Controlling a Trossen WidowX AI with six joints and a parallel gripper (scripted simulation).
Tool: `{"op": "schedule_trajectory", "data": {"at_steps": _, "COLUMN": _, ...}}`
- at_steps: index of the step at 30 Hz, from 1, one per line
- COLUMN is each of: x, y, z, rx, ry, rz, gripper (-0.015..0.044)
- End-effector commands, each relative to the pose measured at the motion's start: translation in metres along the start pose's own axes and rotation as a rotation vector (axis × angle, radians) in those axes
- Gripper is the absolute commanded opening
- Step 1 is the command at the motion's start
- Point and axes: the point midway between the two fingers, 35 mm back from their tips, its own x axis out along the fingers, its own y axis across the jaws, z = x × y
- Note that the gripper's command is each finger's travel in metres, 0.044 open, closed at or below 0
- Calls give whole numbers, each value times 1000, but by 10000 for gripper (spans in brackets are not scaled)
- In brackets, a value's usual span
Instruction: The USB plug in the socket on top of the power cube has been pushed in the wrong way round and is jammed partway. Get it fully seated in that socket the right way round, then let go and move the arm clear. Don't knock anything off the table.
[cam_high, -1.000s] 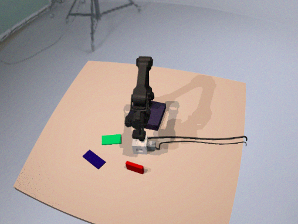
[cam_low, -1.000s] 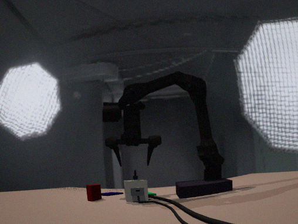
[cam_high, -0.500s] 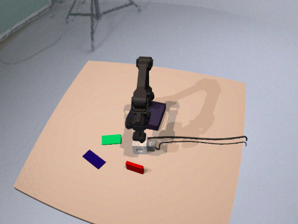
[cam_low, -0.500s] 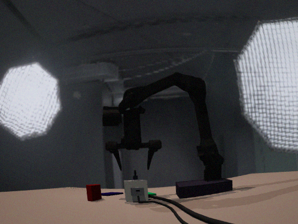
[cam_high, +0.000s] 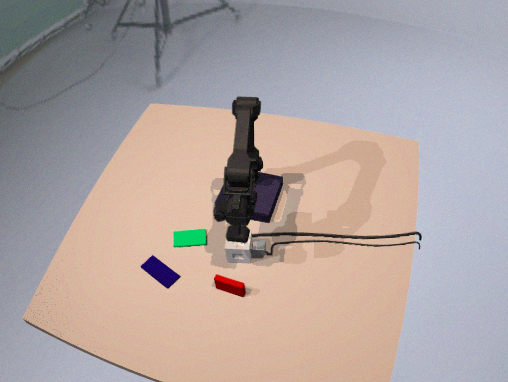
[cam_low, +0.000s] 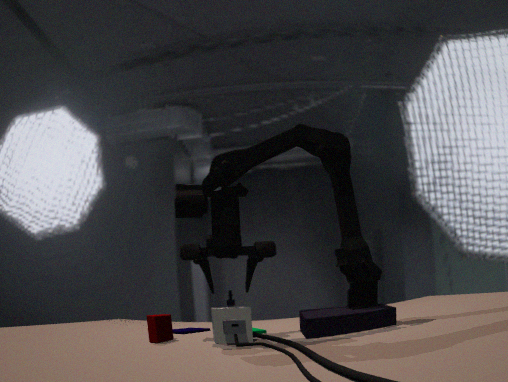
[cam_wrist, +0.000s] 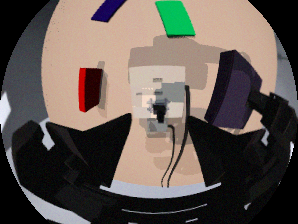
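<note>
The white power cube (cam_high: 231, 256) (cam_low: 218, 317) (cam_wrist: 141, 77) stands on the table. The black USB plug (cam_low: 230, 302) (cam_wrist: 159, 112) stands upright out of its top, with a thin stem uppermost; how deep it sits and which way round it faces cannot be told. In the top view the gripper hides it. My gripper (cam_low: 230, 291) (cam_wrist: 160, 117) is open and empty, pointing straight down. Its fingertips are just above the cube, one on each side of the plug's stem, with a gap on both sides.
A grey block (cam_high: 258, 247) (cam_low: 242, 327) sits on the cube's side, with dark cables running off beside it. A red block (cam_high: 229, 285) (cam_low: 159, 328) (cam_wrist: 90, 90), a green block (cam_high: 190, 238) (cam_wrist: 175, 19) and a blue block (cam_high: 160, 271) (cam_wrist: 108, 9) lie around. The arm's dark base (cam_high: 270, 200) (cam_low: 345, 322) is behind.
</note>
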Motion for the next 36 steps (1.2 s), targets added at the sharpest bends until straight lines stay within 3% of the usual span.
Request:
{"op": "schedule_trajectory", "data": {"at_steps": 1, "x": 0, "y": 0, "z": 0, "rx": 0, "ry": 0, "rz": 1, "gripper": 230}}
{"op": "schedule_trajectory", "data": {"at_steps": 9, "x": 0, "y": 0, "z": 0, "rx": 0, "ry": 0, "rz": 1, "gripper": 20}}
{"op": "schedule_trajectory", "data": {"at_steps": 12, "x": 0, "y": 0, "z": 0, "rx": 0, "ry": 0, "rz": 1, "gripper": 0}}
{"op": "schedule_trajectory", "data": {"at_steps": 36, "x": -5, "y": 0, "z": 0, "rx": 0, "ry": 0, "rz": 1, "gripper": 0}}
